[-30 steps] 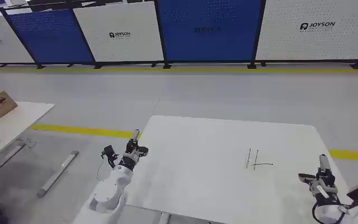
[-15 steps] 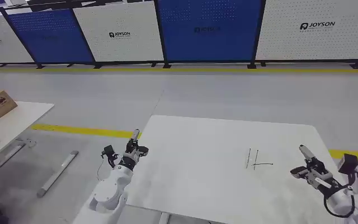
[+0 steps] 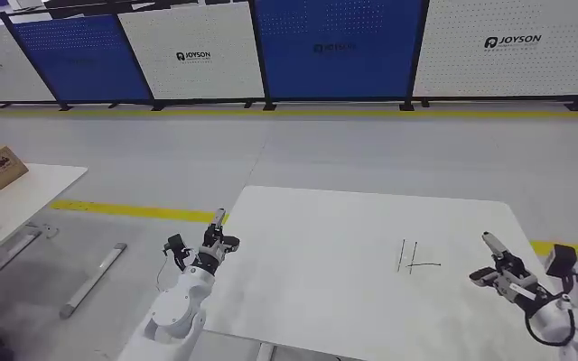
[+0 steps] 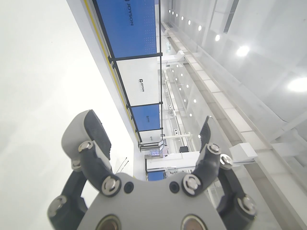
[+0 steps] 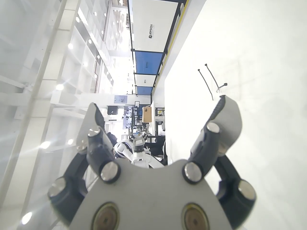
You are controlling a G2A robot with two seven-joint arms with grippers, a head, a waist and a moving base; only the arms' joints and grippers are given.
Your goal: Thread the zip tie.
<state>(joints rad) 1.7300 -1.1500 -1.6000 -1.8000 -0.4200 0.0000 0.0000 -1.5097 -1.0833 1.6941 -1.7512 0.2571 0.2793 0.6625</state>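
Observation:
Three thin black zip ties (image 3: pixel 411 259) lie flat on the white table (image 3: pixel 316 271), right of its middle; two run side by side and a third crosses the right one. My right gripper (image 3: pixel 483 257) hovers open and empty just to their right, near the table's right edge. In the right wrist view the zip ties (image 5: pixel 208 80) lie a short way beyond the open right gripper (image 5: pixel 159 110). At the table's left edge my left gripper (image 3: pixel 223 228) stands open and empty. From the left wrist the open left gripper (image 4: pixel 151 130) faces across the table, with the zip ties (image 4: pixel 123 162) small and far off.
Blue and white partition panels (image 3: pixel 339 50) stand behind a yellow floor line (image 3: pixel 135 210). Another white table (image 3: pixel 36 189) stands at the far left.
My right arm has moved from the table's front right corner toward the far side, closer to the zip ties, and has barely shifted in the last half second. The left arm has stayed put.

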